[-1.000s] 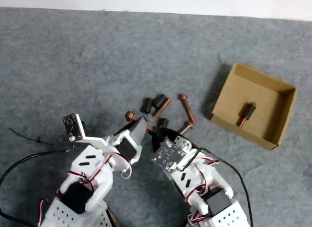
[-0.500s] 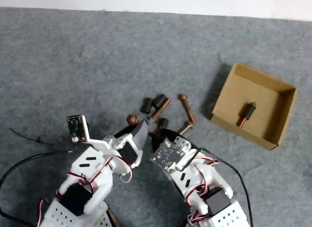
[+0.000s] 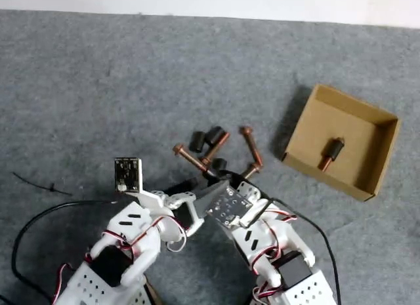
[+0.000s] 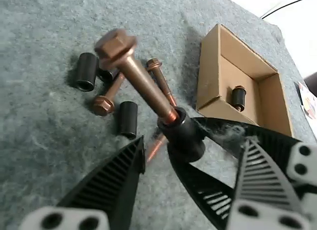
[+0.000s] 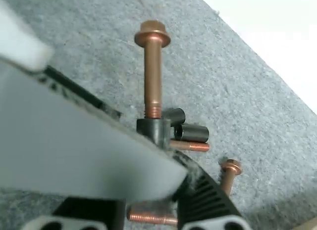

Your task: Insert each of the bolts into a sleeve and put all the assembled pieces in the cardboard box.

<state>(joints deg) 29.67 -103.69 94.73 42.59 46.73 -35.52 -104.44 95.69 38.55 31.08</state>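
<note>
A blurred white arm section (image 5: pixel 69 141) covers the lower part of the sleeve (image 5: pixel 152 127). Black fingers (image 5: pixel 208 200) hide part of one bolt (image 5: pixel 148 218).

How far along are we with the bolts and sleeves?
Done: one copper bolt in its black sleeve lies in the brown cardboard box. In hand: the right tool grips a black cylindrical sleeve with a copper hex-head bolt only partly in; the left tool is open, off the bolt. Remaining: seat that bolt, box it, then pair apparently three loose bolts and three loose sleeves on the grey carpet.
</note>
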